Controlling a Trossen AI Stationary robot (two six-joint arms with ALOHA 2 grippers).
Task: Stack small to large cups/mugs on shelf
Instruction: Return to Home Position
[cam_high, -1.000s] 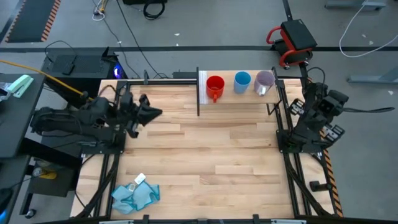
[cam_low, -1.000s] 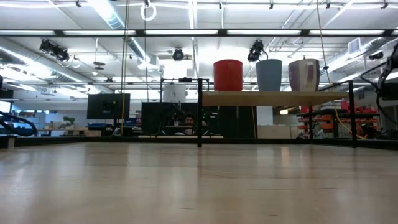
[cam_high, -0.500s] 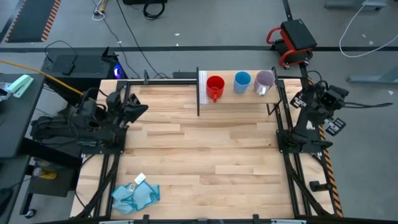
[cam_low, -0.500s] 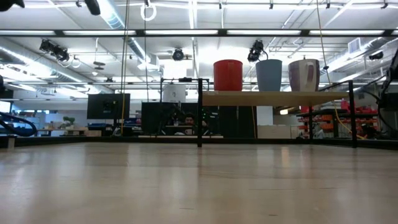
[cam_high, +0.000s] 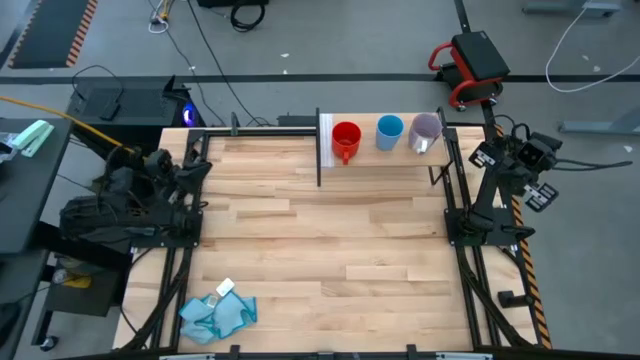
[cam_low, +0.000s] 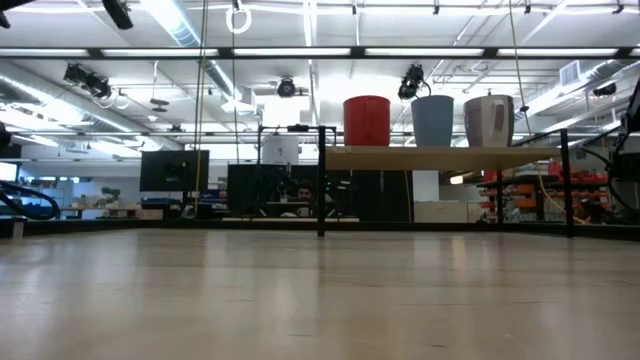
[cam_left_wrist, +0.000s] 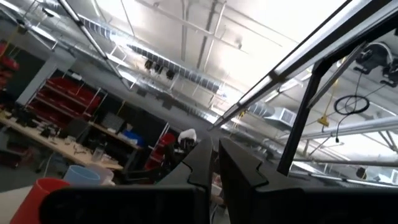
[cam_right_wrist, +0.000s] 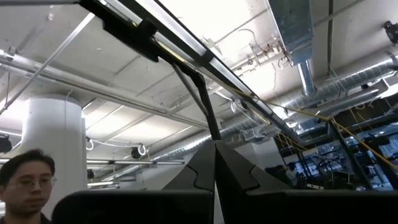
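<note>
Three cups stand upright in a row on the pale wood shelf (cam_high: 380, 152) at the table's far edge: a red mug (cam_high: 346, 139) next to the white strip, a light-blue cup (cam_high: 390, 131) in the middle, and a pale purple mug (cam_high: 425, 130) at the right. The low view shows the red mug (cam_low: 367, 121), the light-blue cup (cam_low: 433, 121) and the purple mug (cam_low: 489, 120) side by side on the raised shelf (cam_low: 440, 156). My left gripper (cam_high: 196, 166) is drawn back at the table's left edge, shut, tilted upward. My right gripper (cam_high: 490, 156) is drawn back at the right edge, shut. Both are far from the cups.
A teal cloth (cam_high: 218, 312) lies at the near left corner of the table. The shelf's thin dark upright panel (cam_high: 318, 150) stands at its left end. Black frame posts run along both sides of the table. A person (cam_right_wrist: 25, 180) shows in the room beyond.
My left gripper has pulled back from over the table toward the left edge and tipped upward. My right gripper has drawn back toward the table's right and far edges and has risen. The three cups have stayed where they were on the shelf.
</note>
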